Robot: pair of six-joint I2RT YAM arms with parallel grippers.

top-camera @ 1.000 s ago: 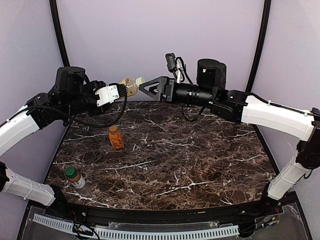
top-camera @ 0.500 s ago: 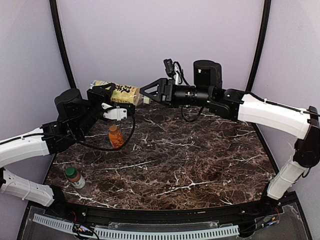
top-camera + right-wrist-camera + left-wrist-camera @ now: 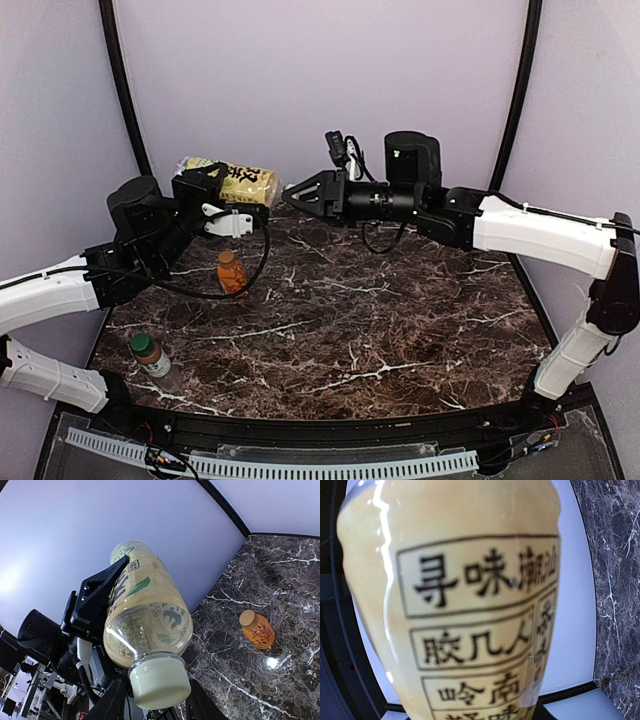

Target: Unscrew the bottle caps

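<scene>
My left gripper point(image 3: 213, 186) is shut on the tall yellow-labelled bottle point(image 3: 228, 183) and holds it sideways in the air above the table's far left. The label point(image 3: 470, 615) fills the left wrist view and hides the fingers. Its pale cap point(image 3: 159, 680) points at my right gripper point(image 3: 292, 192), which is open. The right gripper's fingers point(image 3: 106, 706) stand on either side of the cap, very close to it. The short orange bottle point(image 3: 232, 273) stands on the table below and also shows in the right wrist view point(image 3: 257, 629). The small clear bottle point(image 3: 150, 355) with a green cap stands at the near left.
The dark marble table point(image 3: 400, 310) is ringed by a lilac backdrop point(image 3: 320, 80) with black poles at the sides. A black rail point(image 3: 330, 440) runs along the near edge.
My left arm has turned the yellow-labelled bottle sideways, cap towards the right. My right gripper has moved down until its open fingers flank the cap.
</scene>
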